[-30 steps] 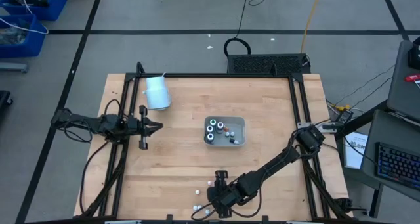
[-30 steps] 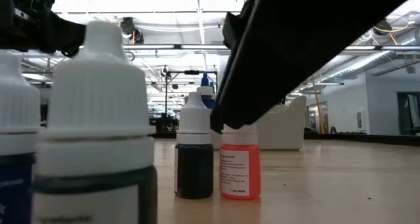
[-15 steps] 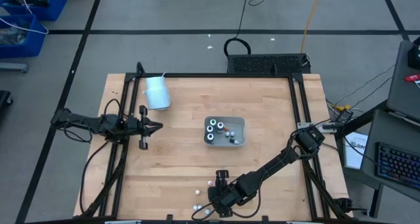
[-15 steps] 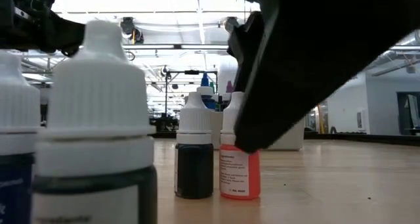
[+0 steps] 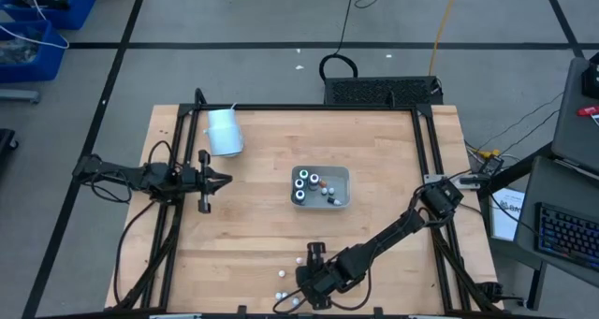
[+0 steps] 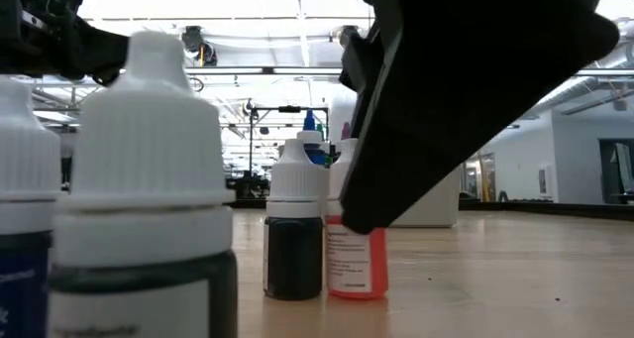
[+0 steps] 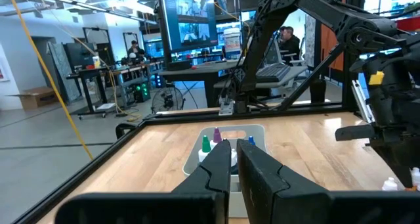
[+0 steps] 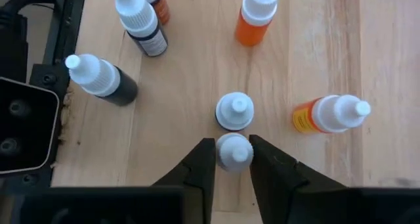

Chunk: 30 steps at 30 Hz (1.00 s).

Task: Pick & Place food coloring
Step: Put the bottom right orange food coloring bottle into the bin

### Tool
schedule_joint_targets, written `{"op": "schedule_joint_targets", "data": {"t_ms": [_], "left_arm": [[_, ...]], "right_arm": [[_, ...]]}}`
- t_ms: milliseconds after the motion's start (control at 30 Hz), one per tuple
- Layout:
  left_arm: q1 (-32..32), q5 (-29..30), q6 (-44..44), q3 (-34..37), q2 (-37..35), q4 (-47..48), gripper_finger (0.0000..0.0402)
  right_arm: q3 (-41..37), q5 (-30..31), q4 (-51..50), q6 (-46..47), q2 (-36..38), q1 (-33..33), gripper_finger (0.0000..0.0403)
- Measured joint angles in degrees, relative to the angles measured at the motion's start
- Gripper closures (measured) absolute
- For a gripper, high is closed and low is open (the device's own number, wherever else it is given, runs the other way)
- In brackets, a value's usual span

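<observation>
Several small food coloring bottles stand on the table near its near edge. In the right wrist view a white-capped bottle (image 8: 234, 150) sits between the fingers of my right gripper (image 8: 233, 163), with a second capped bottle (image 8: 234, 112) just beyond it. In the low view this is a red-orange bottle (image 6: 355, 269) standing beside a dark one (image 6: 294, 249). In the high view my right gripper (image 5: 312, 261) is at the near edge. The grey tray (image 5: 343, 175) at the middle holds more bottles. My left gripper (image 5: 223, 180) is shut and empty at the left. My right gripper pinches the red-orange bottle's white cap (image 8: 234, 156) between its two fingers, coming from above and pointing down. The bottle stands about upright with its base on the table (image 6: 355, 296). The gripper hides part of the cap in the low view.
Other bottles stand close around: two orange ones and dark ones (image 8: 102, 79) (image 8: 141, 23). Two big-looking bottles (image 6: 149, 179) stand right before the low camera. A pale cup (image 5: 225, 132) lies at the far left.
My right gripper has come down over the red-orange bottle, and its cap is now partly hidden behind the gripper in the low view. The bottle has shifted slightly toward the dark bottle beside it, its base staying on the table.
</observation>
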State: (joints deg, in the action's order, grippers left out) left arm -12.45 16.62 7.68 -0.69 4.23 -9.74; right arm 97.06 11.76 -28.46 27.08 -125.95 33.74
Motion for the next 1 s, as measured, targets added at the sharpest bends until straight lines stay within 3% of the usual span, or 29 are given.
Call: {"op": "schedule_joint_targets", "data": {"t_ms": [300, 700, 900, 1000], "left_arm": [[0.0, 0.02, 0.0, 0.0, 0.0, 0.0, 0.0366], [0.0, 0.02, 0.0, 0.0, -0.02, 0.02, 0.0366], [0.0, 0.02, 0.01, 0.0, -0.02, 0.01, 0.0366], [0.02, 0.02, 0.02, 0.0, -0.02, 0.02, 0.0366]], "right_arm": [[-0.01, 0.59, -0.77, -1.47, 7.47, 0.0, 0.0351], [-0.67, 10.39, -5.45, -10.53, 22.05, 0.46, 0.0349], [-11.08, 10.85, -0.92, -12.79, 33.67, -0.91, 0.0349], [-19.54, 10.91, 7.16, -13.21, 41.15, -1.65, 0.0349]]}}
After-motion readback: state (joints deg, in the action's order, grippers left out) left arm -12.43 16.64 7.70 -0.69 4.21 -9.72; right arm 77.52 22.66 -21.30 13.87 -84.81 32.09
